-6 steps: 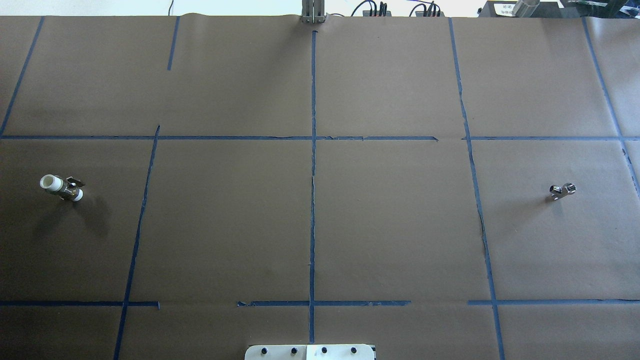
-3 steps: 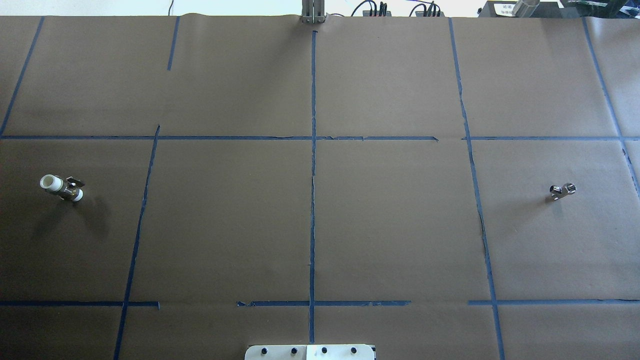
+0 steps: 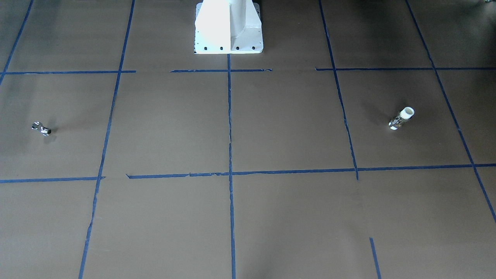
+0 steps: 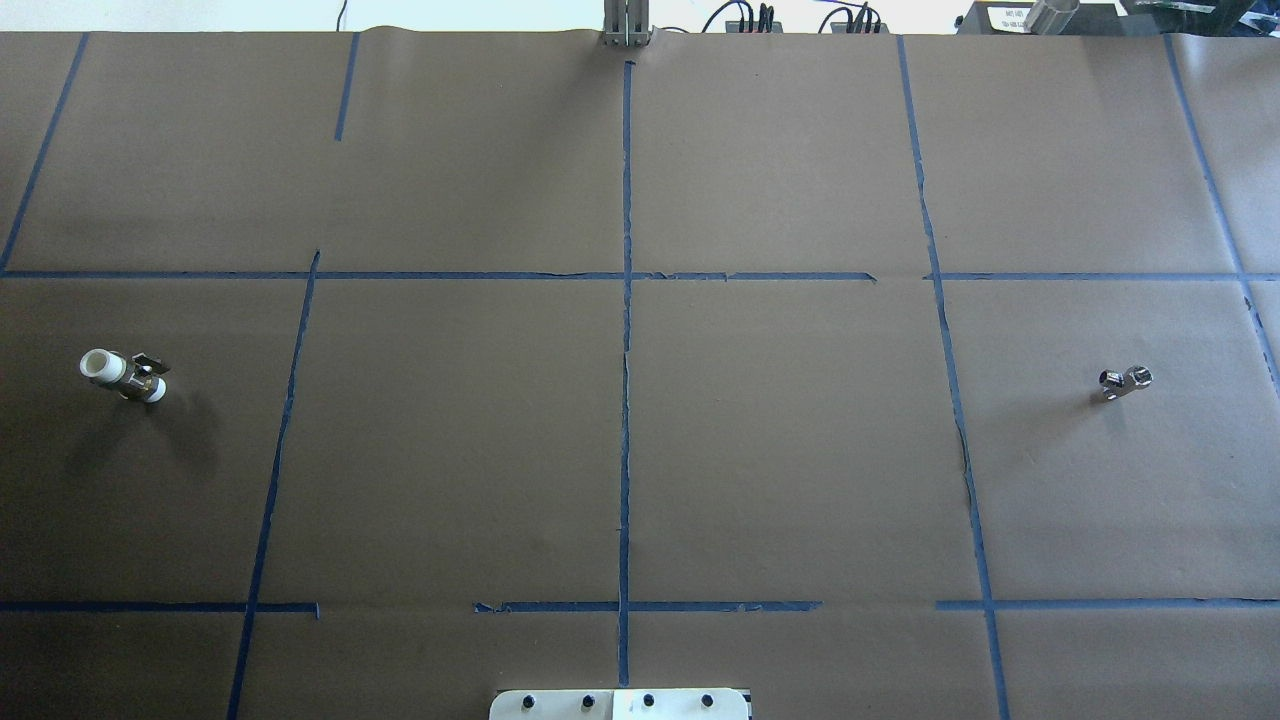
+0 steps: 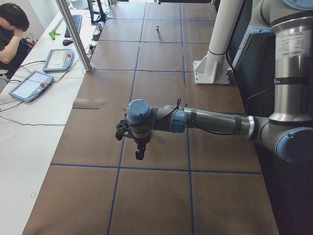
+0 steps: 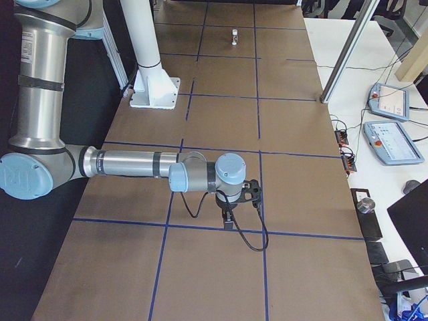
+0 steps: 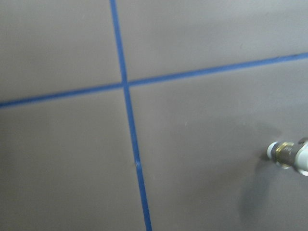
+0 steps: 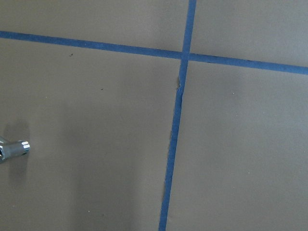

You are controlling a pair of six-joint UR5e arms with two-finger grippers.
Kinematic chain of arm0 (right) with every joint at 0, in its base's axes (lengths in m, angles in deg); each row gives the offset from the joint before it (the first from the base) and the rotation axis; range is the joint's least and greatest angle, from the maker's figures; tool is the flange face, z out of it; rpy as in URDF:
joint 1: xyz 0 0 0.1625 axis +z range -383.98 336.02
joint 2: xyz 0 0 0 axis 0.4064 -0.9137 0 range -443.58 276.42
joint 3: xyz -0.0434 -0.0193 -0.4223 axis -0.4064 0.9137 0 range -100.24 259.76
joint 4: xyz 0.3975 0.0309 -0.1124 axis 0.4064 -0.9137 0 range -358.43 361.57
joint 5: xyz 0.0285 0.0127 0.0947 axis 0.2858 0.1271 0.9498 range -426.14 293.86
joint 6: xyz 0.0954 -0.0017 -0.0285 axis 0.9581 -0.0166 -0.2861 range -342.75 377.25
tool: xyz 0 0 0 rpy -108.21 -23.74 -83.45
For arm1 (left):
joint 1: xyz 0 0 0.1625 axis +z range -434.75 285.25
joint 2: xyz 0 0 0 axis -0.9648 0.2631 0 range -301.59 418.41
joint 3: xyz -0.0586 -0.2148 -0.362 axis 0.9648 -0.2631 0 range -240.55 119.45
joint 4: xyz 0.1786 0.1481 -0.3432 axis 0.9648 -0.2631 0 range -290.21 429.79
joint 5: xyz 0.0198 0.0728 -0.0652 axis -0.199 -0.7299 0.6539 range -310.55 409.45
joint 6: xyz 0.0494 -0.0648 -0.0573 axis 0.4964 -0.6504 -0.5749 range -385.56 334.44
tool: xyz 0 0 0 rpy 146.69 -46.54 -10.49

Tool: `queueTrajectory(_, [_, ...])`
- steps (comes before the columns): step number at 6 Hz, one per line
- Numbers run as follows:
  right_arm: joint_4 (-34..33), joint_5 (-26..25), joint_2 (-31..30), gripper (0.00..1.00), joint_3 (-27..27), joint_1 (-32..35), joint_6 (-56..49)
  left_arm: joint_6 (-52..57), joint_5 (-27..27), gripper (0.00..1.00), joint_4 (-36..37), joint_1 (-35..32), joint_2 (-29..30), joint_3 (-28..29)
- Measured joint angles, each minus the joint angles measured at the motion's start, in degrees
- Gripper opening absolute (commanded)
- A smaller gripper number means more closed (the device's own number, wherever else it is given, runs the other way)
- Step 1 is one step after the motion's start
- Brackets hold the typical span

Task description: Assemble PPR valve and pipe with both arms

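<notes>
The PPR valve [image 4: 124, 374] lies on the brown table at the far left of the overhead view, with white ends and a brass middle. It also shows in the front view [image 3: 401, 118] and at the right edge of the left wrist view [image 7: 290, 156]. The chrome pipe [image 4: 1124, 381] lies at the far right, and shows in the front view [image 3: 41, 128] and the right wrist view [image 8: 12, 149]. My left gripper [image 5: 140, 154] hangs over the table's left end. My right gripper [image 6: 229, 223] hangs over the right end. I cannot tell whether either is open or shut.
The white pedestal base [image 3: 228, 27] stands at the robot's side of the table. Blue tape lines [image 4: 626, 400] divide the brown paper. An operator [image 5: 13, 30], teach pendants [image 5: 30, 84] and a metal post [image 5: 73, 34] are beyond the far edge.
</notes>
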Motion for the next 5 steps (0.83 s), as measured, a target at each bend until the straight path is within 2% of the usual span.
queueTrajectory(2, [-0.02,0.03,0.01,1.00,0.06,0.00,0.02,-14.34,-0.96,1.00,-8.31,7.99,0.23,-0.85])
queueTrajectory(4, [-0.02,0.04,0.01,1.00,0.08,0.00,-0.02,-32.38,-9.01,1.00,-17.87,19.18,0.35,-0.89])
queueTrajectory(5, [-0.02,0.05,0.01,1.00,0.13,0.00,-0.02,-38.72,-11.81,1.00,-19.96,23.92,0.92,-0.54])
